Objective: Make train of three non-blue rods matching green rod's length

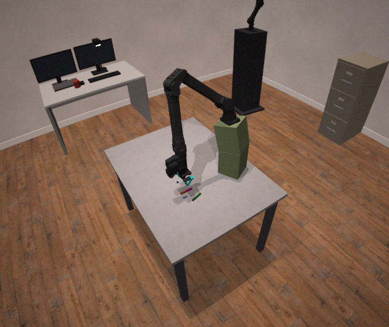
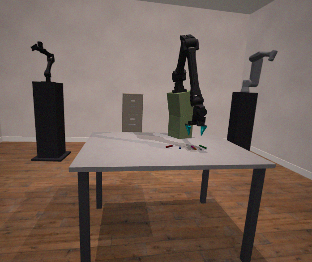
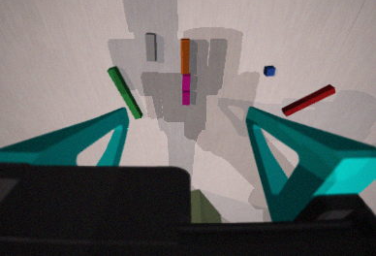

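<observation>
An orange rod [image 3: 185,56] [image 2: 194,148] and two magenta rods, the middle one [image 3: 186,82] and the end one [image 3: 186,98], lie flat end to end in a straight line, with no visible gaps. A grey rod [image 3: 150,47] [image 1: 185,197] lies apart, left of the orange one in the wrist view. The green rod [image 3: 125,92] [image 1: 196,196] lies slanted left of the line. A blue rod [image 3: 269,71] [image 2: 179,147] and a red rod [image 3: 308,101] [image 2: 168,146] lie well to the right. My gripper [image 3: 187,113] [image 2: 195,135] is wide open and empty, above the table.
The table [image 1: 201,225] [image 2: 127,157] bears all the rods. The arm's green pedestal [image 1: 233,150] [image 2: 178,124] stands at the table's far side in the exterior view. Shadows of the arm fall across the line and the grey rod.
</observation>
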You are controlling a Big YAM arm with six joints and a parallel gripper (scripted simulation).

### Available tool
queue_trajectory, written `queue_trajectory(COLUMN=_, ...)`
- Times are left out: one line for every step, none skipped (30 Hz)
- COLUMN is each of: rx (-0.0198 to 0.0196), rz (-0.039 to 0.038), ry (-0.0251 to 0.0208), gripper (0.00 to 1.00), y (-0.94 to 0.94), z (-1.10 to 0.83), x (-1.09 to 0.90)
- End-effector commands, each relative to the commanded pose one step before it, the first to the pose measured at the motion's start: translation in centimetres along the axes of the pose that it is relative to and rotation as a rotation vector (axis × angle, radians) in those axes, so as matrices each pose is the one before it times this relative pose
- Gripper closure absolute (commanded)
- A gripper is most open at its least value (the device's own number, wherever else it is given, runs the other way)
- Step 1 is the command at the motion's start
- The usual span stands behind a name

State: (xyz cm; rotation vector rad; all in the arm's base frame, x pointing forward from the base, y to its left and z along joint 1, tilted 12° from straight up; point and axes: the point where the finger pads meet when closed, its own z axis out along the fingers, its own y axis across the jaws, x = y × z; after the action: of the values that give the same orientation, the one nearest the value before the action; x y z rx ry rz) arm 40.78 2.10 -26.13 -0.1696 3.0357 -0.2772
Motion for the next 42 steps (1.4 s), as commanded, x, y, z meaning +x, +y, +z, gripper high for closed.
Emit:
queue_trajectory(rx=0.00023, rz=-0.00292, ry=-0.03323, gripper=0.00, y=0.565, z=-2.998, x=-1.461)
queue_trajectory(rx=0.00001, rz=0.00003, ry=-0.00005, gripper=0.00, y=0.000, z=-0.553, x=0.002)
queue_trajectory(rx=0.00000, rz=0.00003, ry=-0.00006, gripper=0.00, y=0.000, z=-0.583, x=0.002)
queue_trajectory(rx=0.00000, rz=0.00003, ry=-0.00006, gripper=0.00, y=0.000, z=-0.603, x=0.003)
queue_trajectory(rx=-0.00001, rz=0.00003, ry=-0.00006, gripper=0.00, y=0.000, z=-0.613, x=0.002)
queue_trajectory(rx=-0.00003, rz=0.00003, ry=-0.00006, gripper=0.00, y=0.000, z=-0.612, x=0.001)
queue_trajectory(rx=-0.00004, rz=0.00003, ry=-0.00006, gripper=0.00, y=0.000, z=-0.600, x=0.001)
queue_trajectory(rx=-0.00006, rz=0.00003, ry=-0.00006, gripper=0.00, y=0.001, z=-0.578, x=0.001)
queue_trajectory(rx=-0.00008, rz=0.00003, ry=-0.00006, gripper=0.00, y=0.001, z=-0.546, x=0.001)
queue_trajectory(rx=-0.00010, rz=0.00003, ry=-0.00005, gripper=0.00, y=0.001, z=-0.506, x=0.001)
queue_trajectory(rx=-0.00011, rz=0.00003, ry=-0.00005, gripper=0.00, y=0.001, z=-0.458, x=0.000)
queue_trajectory(rx=-0.00012, rz=0.00002, ry=-0.00004, gripper=0.00, y=0.002, z=-0.403, x=0.000)
queue_trajectory(rx=0.00000, rz=0.00000, ry=0.00000, gripper=0.00, y=0.000, z=0.000, x=0.000)
queue_trajectory(rx=0.00000, rz=0.00000, ry=0.00000, gripper=0.00, y=0.000, z=0.000, x=0.000)
queue_trajectory(rx=-0.00046, rz=0.00058, ry=-0.00290, gripper=0.00, y=0.011, z=-0.371, x=-0.178)
queue_trajectory(rx=0.00015, rz=-0.00055, ry=0.00284, gripper=0.00, y=-0.006, z=-0.256, x=0.179)
queue_trajectory(rx=-0.00014, rz=0.00001, ry=-0.00002, gripper=0.00, y=0.002, z=-0.220, x=0.000)
queue_trajectory(rx=-0.00006, rz=0.00001, ry=-0.00001, gripper=0.00, y=0.001, z=-0.159, x=0.000)
queue_trajectory(rx=-0.00002, rz=0.00001, ry=-0.00001, gripper=0.00, y=0.000, z=-0.104, x=0.000)
queue_trajectory(rx=-0.00001, rz=0.00000, ry=-0.00001, gripper=0.00, y=0.000, z=-0.058, x=0.000)
queue_trajectory(rx=-0.00036, rz=0.00106, ry=-0.00539, gripper=0.00, y=0.012, z=-0.077, x=-0.335)
queue_trajectory(rx=0.00009, rz=-0.00027, ry=0.00135, gripper=0.00, y=0.045, z=0.188, x=-0.108)
queue_trajectory(rx=0.00000, rz=-0.00121, ry=-0.00001, gripper=0.00, y=0.004, z=0.015, x=-0.017)
queue_trajectory(rx=0.00000, rz=-0.00156, ry=0.00000, gripper=0.00, y=0.000, z=-0.001, x=0.001)
queue_trajectory(rx=0.00000, rz=-0.00026, ry=0.00002, gripper=0.00, y=0.000, z=0.001, x=0.000)
queue_trajectory(rx=0.00000, rz=0.00000, ry=0.00001, gripper=0.00, y=0.000, z=0.000, x=0.001)
queue_trajectory(rx=0.00000, rz=0.00000, ry=0.00000, gripper=0.00, y=0.000, z=0.000, x=0.000)
queue_trajectory(rx=0.00000, rz=0.00000, ry=0.00000, gripper=0.00, y=0.000, z=0.000, x=0.000)
queue_trajectory(rx=0.00000, rz=0.00000, ry=0.00000, gripper=0.00, y=0.000, z=0.000, x=0.000)
queue_trajectory(rx=0.00000, rz=0.00000, ry=0.00000, gripper=0.00, y=0.000, z=0.000, x=0.000)
queue_trajectory(rx=0.00000, rz=0.00000, ry=0.00000, gripper=0.00, y=0.000, z=0.000, x=0.000)
queue_trajectory(rx=0.00000, rz=0.00000, ry=0.00000, gripper=0.00, y=0.000, z=0.000, x=0.000)
queue_trajectory(rx=0.00000, rz=0.00000, ry=0.00000, gripper=0.00, y=0.000, z=0.000, x=0.000)
queue_trajectory(rx=0.00000, rz=0.00000, ry=0.00000, gripper=0.00, y=0.000, z=0.000, x=0.000)
queue_trajectory(rx=0.00000, rz=0.00000, ry=0.00000, gripper=0.00, y=0.000, z=0.000, x=0.000)
queue_trajectory(rx=0.00000, rz=0.00000, ry=0.00000, gripper=0.00, y=0.000, z=0.000, x=0.000)
queue_trajectory(rx=0.00000, rz=0.00000, ry=0.00000, gripper=0.00, y=0.000, z=0.000, x=0.000)
queue_trajectory(rx=0.00000, rz=0.00000, ry=0.00000, gripper=0.00, y=0.000, z=0.000, x=0.000)
queue_trajectory(rx=0.00000, rz=0.00000, ry=0.00000, gripper=0.00, y=0.000, z=0.000, x=0.000)
queue_trajectory(rx=0.00000, rz=0.00000, ry=0.00000, gripper=0.00, y=0.000, z=0.000, x=0.000)
queue_trajectory(rx=0.00000, rz=0.00000, ry=0.00000, gripper=0.00, y=0.000, z=0.000, x=0.000)
queue_trajectory(rx=0.00000, rz=0.00000, ry=0.00000, gripper=0.00, y=0.000, z=0.000, x=0.000)
